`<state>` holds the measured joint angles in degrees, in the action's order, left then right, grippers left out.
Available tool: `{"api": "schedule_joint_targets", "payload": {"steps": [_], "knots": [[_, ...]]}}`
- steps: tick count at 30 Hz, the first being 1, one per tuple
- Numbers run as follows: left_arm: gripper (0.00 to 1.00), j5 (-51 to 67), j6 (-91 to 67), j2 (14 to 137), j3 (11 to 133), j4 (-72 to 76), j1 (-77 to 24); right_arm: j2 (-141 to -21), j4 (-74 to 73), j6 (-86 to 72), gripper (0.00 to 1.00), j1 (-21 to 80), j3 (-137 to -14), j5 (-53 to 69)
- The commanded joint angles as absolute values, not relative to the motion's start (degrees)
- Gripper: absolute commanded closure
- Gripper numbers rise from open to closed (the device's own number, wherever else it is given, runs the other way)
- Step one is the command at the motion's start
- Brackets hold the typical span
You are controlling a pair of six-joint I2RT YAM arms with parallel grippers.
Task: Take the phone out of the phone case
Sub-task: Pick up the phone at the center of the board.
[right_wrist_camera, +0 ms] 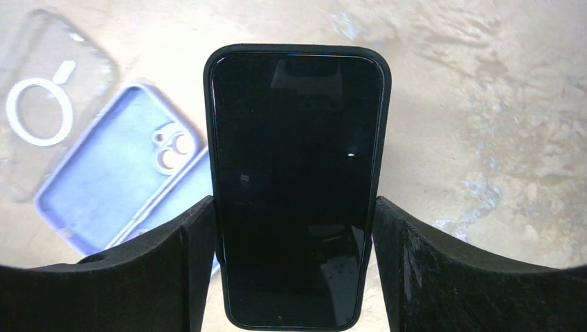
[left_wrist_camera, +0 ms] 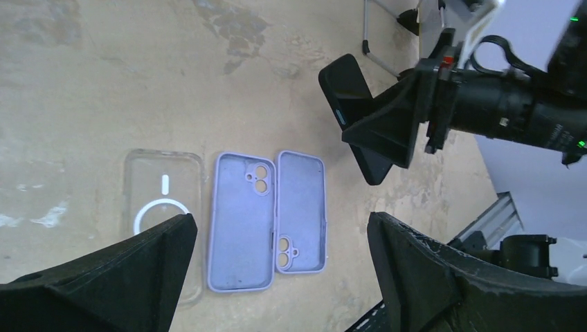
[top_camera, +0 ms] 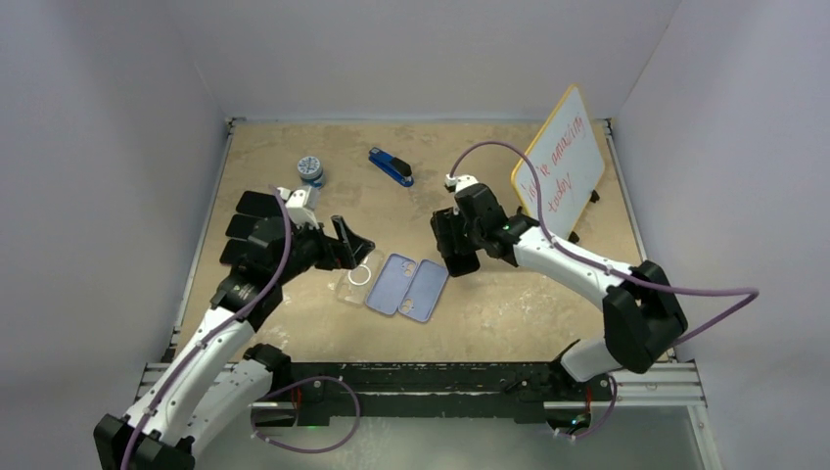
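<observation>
The phone (right_wrist_camera: pixel 297 187) is clamped across its width by the right gripper (right_wrist_camera: pixel 294 228), one finger pressed on each long edge. Its dark screen faces the wrist camera and its top end juts out beyond the fingertips. A black case (right_wrist_camera: pixel 208 138) rims the screen on all visible sides. From the left wrist view the phone hangs clear of the table (top_camera: pixel 519 313).

Below and to the left of this gripper, two lavender cases (left_wrist_camera: pixel 241 221) lie flat, insides up, long edges touching. A clear case (left_wrist_camera: pixel 163 200) with a white ring lies just beyond them.

The left gripper (left_wrist_camera: pixel 280 221) hovers with jaws spread wide and nothing between them. The clear case's near edge runs under one finger.

Bare tabletop stretches right of the right gripper. A whiteboard (top_camera: pixel 563 162) stands behind it, and a blue stapler (top_camera: pixel 391 166) lies well apart at the far side.
</observation>
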<state>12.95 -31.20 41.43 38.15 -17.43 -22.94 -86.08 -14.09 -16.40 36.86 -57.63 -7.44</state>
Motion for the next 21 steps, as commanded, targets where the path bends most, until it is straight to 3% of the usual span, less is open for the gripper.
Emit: {"api": "schedule_joint_targets", "payload": {"steps": [1, 14, 21], "knots": [[0.02, 17.8, -39.6, 45.0, 34.9, -5.4, -22.9, -81.1, -7.7, -13.9, 0.87, 40.3, -55.6, -4.8], [0.05, 20.2, -45.9, 56.3, 31.5, 12.3, -23.9, -75.4, 4.9, -13.5, 0.9, 48.8, -51.6, -1.8], [0.17, 22.9, -48.4, 62.2, 29.6, 23.6, -24.5, -74.6, 9.5, -12.9, 0.91, 49.7, -49.8, 1.8]]}}
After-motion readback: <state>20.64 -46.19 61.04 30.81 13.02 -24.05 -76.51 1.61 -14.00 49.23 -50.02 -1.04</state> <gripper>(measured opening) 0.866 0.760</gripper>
